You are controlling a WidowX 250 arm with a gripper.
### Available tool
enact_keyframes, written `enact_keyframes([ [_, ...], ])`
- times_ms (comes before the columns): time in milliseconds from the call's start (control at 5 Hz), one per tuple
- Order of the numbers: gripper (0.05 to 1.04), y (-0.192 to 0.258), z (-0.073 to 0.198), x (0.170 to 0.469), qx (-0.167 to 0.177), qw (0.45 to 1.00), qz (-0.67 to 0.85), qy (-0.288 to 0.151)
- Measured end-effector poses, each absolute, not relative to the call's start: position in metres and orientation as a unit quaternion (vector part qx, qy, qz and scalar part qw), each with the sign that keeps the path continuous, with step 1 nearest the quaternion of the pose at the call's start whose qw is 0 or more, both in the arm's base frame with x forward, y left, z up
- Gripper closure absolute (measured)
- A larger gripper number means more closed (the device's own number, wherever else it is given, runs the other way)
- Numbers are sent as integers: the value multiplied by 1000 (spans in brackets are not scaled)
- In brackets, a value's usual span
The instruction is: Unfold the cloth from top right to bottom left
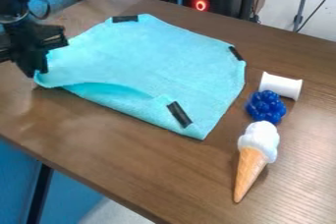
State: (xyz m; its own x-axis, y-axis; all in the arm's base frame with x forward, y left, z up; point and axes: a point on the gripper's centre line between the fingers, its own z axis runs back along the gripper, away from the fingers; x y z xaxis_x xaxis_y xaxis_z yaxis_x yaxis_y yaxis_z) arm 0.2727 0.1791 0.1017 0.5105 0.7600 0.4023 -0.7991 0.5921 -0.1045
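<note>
"What's nearest?"
"A toy ice cream cone (254, 156), then blue toy berries (266, 106), then a white spool (281, 86)."
"And the turquoise cloth (154, 63)?"
"On the table (131, 156), left corner at the black gripper (36, 70). Clamped or apart? Clamped."

A white spool (281, 86), blue berries (266, 106) and a toy ice-cream cone (255, 155) — all on the brown table (118, 149).
</note>
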Motion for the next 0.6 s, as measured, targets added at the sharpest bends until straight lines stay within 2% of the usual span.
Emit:
enact_keyframes([
  [200, 613, 179, 102, 273, 55, 881, 422, -207],
  [400, 272, 176, 99, 275, 72, 900, 381, -199],
  [600, 87, 166, 106, 286, 116, 911, 340, -201],
])
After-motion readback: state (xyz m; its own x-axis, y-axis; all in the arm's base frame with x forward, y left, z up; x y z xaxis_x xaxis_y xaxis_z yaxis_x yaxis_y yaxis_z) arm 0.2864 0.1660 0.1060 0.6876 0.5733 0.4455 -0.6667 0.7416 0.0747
